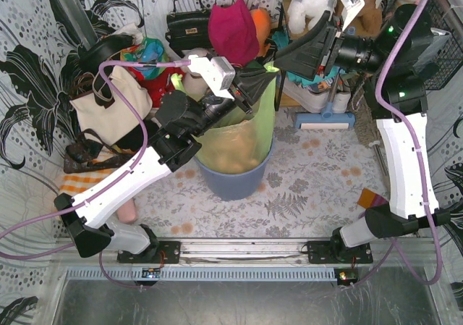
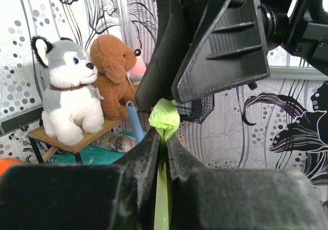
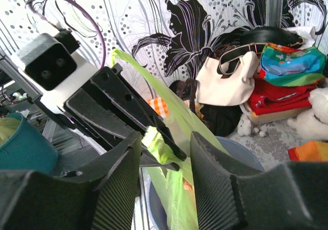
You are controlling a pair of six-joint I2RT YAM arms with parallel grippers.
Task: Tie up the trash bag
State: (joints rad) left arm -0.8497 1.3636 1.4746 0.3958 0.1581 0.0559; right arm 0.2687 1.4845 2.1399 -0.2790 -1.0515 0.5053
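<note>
At the left, a cream fabric tote bag with black straps [image 1: 108, 111] leans by the patterned wall. Well to the right of it, the left gripper [image 2: 163, 138] is clamped tight on a twisted strand of the thin translucent light-green plastic trash bag [image 1: 242, 137]. The end of that strand bunches into a small crumpled knob just beyond the fingertips (clearest from the left wrist). The bag sits in the round blue-grey plastic bin [image 1: 233, 184] at the table's middle. Crumpled brown paper shows through its film, and its upper part is drawn up taut, slanting rightward. Right of the knob, the right gripper [image 3: 165, 142] holds its jaws apart, the green tip showing in the gap, not squeezed. Whether it touches a finger I cannot tell.
</note>
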